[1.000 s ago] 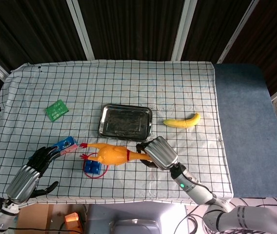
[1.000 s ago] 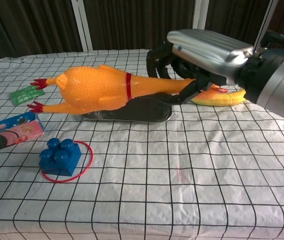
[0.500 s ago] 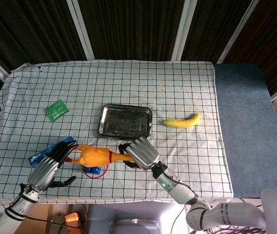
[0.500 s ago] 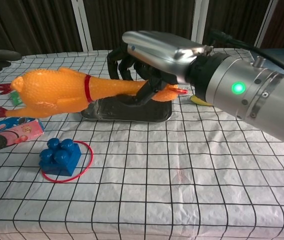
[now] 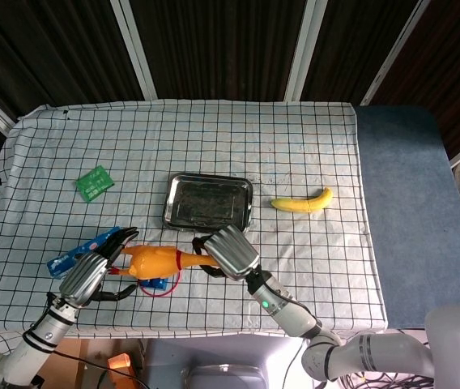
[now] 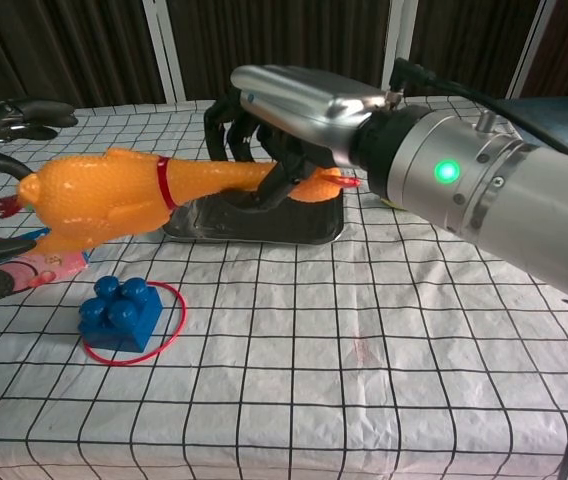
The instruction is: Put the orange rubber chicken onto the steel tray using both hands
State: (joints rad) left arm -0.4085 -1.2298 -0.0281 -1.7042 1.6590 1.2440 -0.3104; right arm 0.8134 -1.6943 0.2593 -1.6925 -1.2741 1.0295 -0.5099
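The orange rubber chicken [image 5: 159,261] [image 6: 114,195] hangs level above the checked cloth, in front of the steel tray [image 5: 208,202] [image 6: 309,228]. My right hand [image 5: 228,253] [image 6: 294,100] grips its neck and head end, over the tray's near edge in the chest view. At the chicken's fat body end is my left hand [image 5: 92,274] [image 6: 9,118], with fingers spread above and below it. I cannot see them pressing on it. The tray has nothing on it.
A blue toy brick [image 5: 155,282] [image 6: 119,312] inside a red ring [image 6: 169,322] lies under the chicken. A blue cookie packet [image 5: 84,250] [image 6: 14,275] lies beside my left hand. A banana [image 5: 301,203] lies right of the tray and a green card [image 5: 94,182] far left.
My right hand has carried the chicken leftward. My left hand has come in from the left, and its spread fingers now bracket the chicken's body end.
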